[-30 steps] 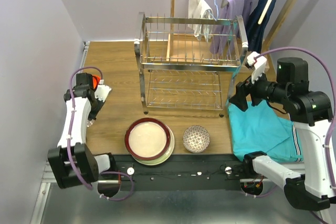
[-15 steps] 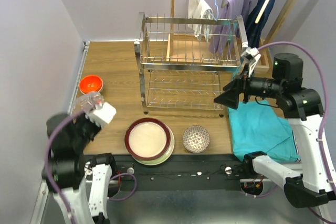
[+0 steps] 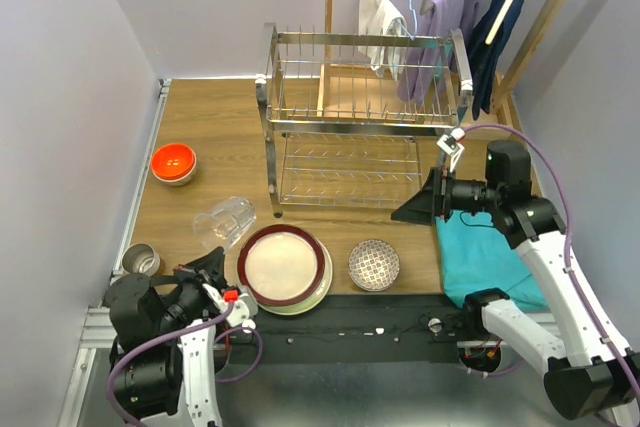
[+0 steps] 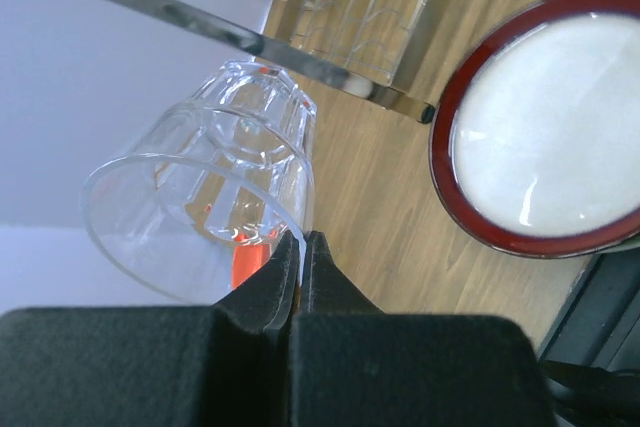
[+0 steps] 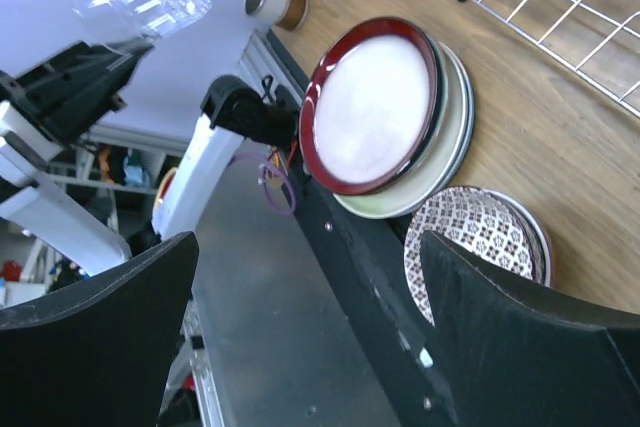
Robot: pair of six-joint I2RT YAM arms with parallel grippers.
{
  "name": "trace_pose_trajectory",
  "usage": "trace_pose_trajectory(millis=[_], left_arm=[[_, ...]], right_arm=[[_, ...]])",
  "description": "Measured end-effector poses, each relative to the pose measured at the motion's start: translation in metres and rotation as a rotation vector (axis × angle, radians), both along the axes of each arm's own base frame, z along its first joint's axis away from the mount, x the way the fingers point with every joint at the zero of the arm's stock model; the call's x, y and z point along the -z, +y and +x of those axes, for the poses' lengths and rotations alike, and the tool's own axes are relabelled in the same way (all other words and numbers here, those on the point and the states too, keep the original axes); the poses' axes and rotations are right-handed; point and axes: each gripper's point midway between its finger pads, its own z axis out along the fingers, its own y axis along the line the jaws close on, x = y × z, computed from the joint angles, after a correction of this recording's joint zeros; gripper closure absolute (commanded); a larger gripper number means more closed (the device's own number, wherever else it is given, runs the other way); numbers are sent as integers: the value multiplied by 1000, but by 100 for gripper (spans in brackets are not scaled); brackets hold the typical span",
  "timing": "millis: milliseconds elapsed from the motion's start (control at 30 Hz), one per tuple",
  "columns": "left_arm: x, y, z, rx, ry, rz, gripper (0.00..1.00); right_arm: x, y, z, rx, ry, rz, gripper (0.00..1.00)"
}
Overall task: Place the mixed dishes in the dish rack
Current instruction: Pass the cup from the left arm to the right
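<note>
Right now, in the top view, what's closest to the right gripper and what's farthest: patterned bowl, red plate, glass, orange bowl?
1. Patterned bowl: just below and left of the right gripper, at the near edge.
2. Red plate: near edge, further left.
3. Glass: left of the plate.
4. Orange bowl: far left side.

You have the clear glass (image 4: 215, 187) tipped on its side, rim pinched in the closed left tool (image 4: 300, 247), beside the stack of plates (image 3: 283, 265) topped by a dark-red-rimmed cream one, patterned bowl (image 3: 374, 264) just right of it, orange bowl (image 3: 173, 160) and beige cup (image 3: 140, 259) at left, and the chrome two-tier dish rack (image 3: 365, 128) upright behind.
</note>
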Motion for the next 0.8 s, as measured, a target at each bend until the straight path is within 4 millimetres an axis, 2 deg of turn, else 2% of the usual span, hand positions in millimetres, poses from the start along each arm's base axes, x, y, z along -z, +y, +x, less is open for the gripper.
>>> trace_pose_trajectory(millis=[200, 300, 400, 467, 600, 700, 800], left_arm=[[31, -4, 19, 101, -17, 52, 100], [40, -12, 19, 186, -40, 101, 100], [36, -23, 10, 283, -125, 166, 100], [26, -30, 4, 335, -189, 196, 100], [9, -42, -4, 411, -265, 197, 100], [14, -47, -1, 457, -257, 155, 100], [18, -53, 5, 499, -270, 134, 100]], right_arm=[[25, 6, 7, 41, 71, 61, 0], [37, 19, 5, 12, 100, 90, 0], [45, 32, -8, -25, 106, 112, 0], [48, 36, -13, -29, 115, 118, 0], [51, 37, -3, 53, 131, 121, 0], [51, 41, 6, 99, 138, 138, 0], [52, 58, 5, 87, 138, 173, 0]])
